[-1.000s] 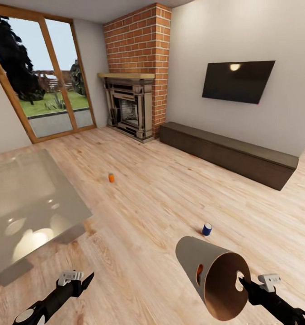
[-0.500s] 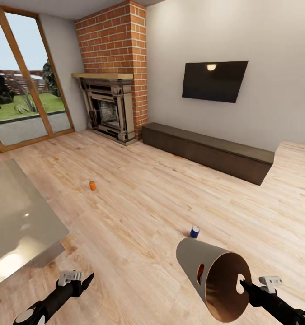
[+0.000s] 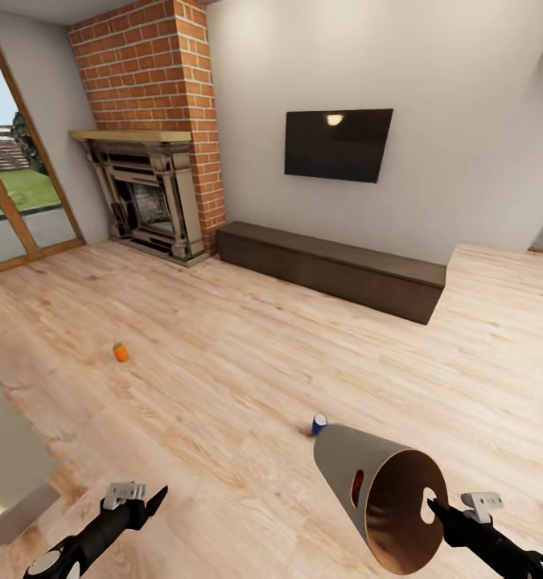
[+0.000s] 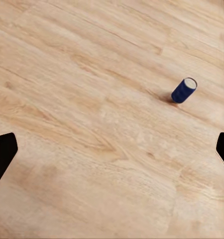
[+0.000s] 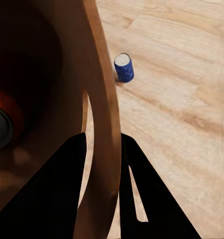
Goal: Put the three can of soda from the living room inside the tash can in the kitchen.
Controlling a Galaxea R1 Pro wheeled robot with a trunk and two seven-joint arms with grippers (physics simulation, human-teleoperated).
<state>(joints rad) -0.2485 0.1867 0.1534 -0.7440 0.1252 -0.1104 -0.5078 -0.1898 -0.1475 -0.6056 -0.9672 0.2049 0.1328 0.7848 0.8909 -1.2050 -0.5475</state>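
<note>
You're swinging the view right: fireplace and glass table slide left, though the cans sit where they were. The blue can (image 3: 318,424) now stands just beyond the trash can (image 3: 380,503), whose rim your right gripper (image 3: 442,510) pinches, one can inside it. The orange can (image 3: 121,351) waits far left. The left gripper (image 3: 134,500) hangs wide, empty. Blue looks next.

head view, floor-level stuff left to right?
Glass-topped table → left gripper → orange can → blue can → trash can → right gripper clamped on its rim.
</note>
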